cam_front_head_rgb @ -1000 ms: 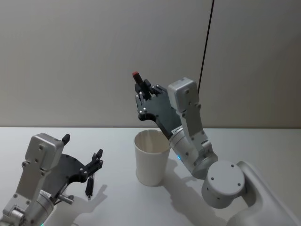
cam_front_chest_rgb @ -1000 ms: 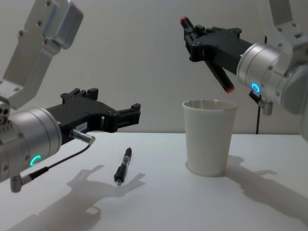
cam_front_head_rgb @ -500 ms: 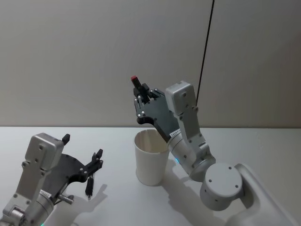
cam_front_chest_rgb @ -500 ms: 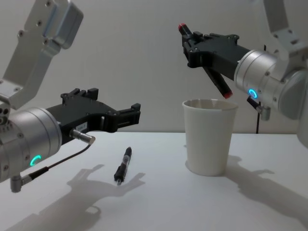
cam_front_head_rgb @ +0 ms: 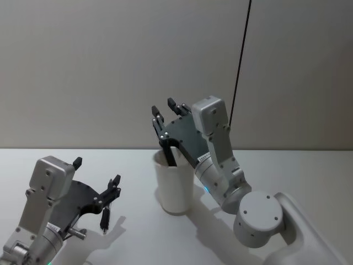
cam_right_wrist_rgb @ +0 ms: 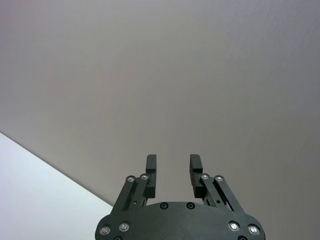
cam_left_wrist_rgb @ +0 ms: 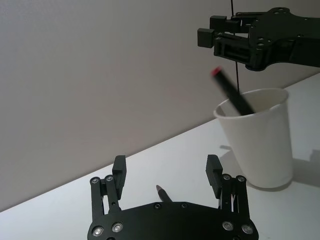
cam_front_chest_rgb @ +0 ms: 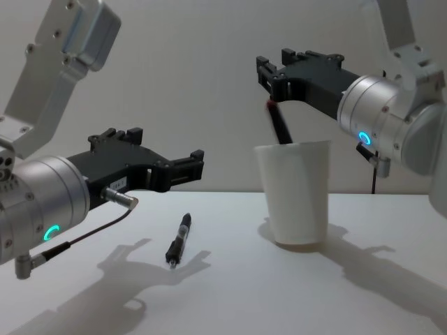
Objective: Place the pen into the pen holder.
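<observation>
A dark pen with a red end (cam_front_chest_rgb: 279,125) stands slanted inside the white paper-cup pen holder (cam_front_chest_rgb: 293,202), its top sticking out above the rim (cam_front_head_rgb: 170,153) (cam_left_wrist_rgb: 232,92). My right gripper (cam_front_chest_rgb: 274,61) hovers open just above the holder (cam_front_head_rgb: 174,187), with nothing between its fingers (cam_right_wrist_rgb: 172,162) (cam_front_head_rgb: 164,107). A second black pen (cam_front_chest_rgb: 178,239) lies on the white table to the holder's left (cam_front_head_rgb: 105,216). My left gripper (cam_front_chest_rgb: 164,150) is open and held low over that pen (cam_left_wrist_rgb: 166,165) (cam_front_head_rgb: 97,172).
The white table (cam_front_chest_rgb: 279,300) ends at a plain grey wall. A thin black cable (cam_front_head_rgb: 241,55) runs down the wall behind the right arm. The right arm's wrist and forearm joints (cam_front_head_rgb: 256,212) hang in the air to the right of the holder.
The right gripper opened and let go of the red-ended pen, which dropped into the holder. The holder shifted slightly to the left. The left arm has not moved.
</observation>
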`<move>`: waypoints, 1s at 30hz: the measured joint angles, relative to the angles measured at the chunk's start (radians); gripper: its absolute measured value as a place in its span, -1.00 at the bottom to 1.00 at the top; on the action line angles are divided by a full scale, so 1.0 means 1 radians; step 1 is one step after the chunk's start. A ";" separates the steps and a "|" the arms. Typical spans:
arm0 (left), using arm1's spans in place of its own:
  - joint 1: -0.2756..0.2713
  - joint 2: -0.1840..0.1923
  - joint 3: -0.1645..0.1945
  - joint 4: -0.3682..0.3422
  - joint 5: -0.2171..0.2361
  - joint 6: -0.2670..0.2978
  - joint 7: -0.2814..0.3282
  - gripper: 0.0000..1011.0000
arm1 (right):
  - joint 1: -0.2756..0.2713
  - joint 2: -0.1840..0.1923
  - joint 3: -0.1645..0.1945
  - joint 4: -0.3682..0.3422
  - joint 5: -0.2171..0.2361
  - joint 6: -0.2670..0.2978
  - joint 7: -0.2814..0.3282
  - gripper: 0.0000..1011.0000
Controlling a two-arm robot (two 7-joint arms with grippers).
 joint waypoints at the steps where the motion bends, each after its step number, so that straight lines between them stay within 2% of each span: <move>1: 0.000 0.000 0.000 0.000 0.000 0.000 0.000 0.98 | 0.000 0.000 0.000 0.000 0.000 0.001 0.000 -0.17; 3: 0.000 0.000 0.000 0.000 0.000 0.000 0.000 0.98 | 0.000 -0.001 0.000 0.001 0.000 0.001 0.001 -0.10; 4: 0.000 0.000 0.000 0.000 0.000 0.000 0.000 0.98 | 0.000 -0.001 0.001 0.001 0.000 0.001 0.001 0.02; 10: 0.000 0.000 0.000 0.000 0.000 0.000 0.000 0.98 | 0.000 -0.001 0.001 0.001 -0.001 0.002 0.002 0.34; 11: 0.000 0.000 0.000 0.000 0.000 0.000 0.000 0.98 | 0.000 -0.001 0.001 0.001 -0.001 0.002 0.002 0.46; 14: 0.000 0.000 0.000 0.000 0.000 0.000 0.000 0.98 | 0.000 -0.002 0.001 0.002 -0.001 0.003 0.002 0.64; 15: 0.000 0.000 0.000 0.000 0.000 0.000 0.000 0.98 | 0.000 -0.002 0.001 0.002 0.000 0.003 0.002 0.64; 16: 0.000 0.000 0.000 0.000 0.000 0.000 0.000 0.99 | 0.000 -0.002 0.002 0.002 -0.001 0.003 0.002 0.74; 17: 0.000 0.000 0.000 0.000 0.000 0.000 0.000 0.98 | 0.000 -0.002 0.002 0.002 -0.001 0.003 0.002 0.74; 19: 0.000 0.000 0.000 0.000 0.000 0.000 0.000 0.98 | 0.000 -0.002 0.002 0.002 -0.001 0.003 0.003 0.90; 22: 0.000 0.000 0.000 0.000 0.000 0.000 0.000 0.98 | 0.000 -0.002 0.003 0.000 0.000 0.005 0.005 0.98; 27: 0.000 0.000 0.000 0.000 0.000 0.000 0.000 0.98 | -0.002 0.003 0.012 -0.028 0.010 0.021 0.017 0.98; 30: 0.000 0.000 0.000 0.000 0.000 0.000 0.000 0.98 | -0.004 0.013 0.029 -0.072 0.038 0.050 0.033 0.98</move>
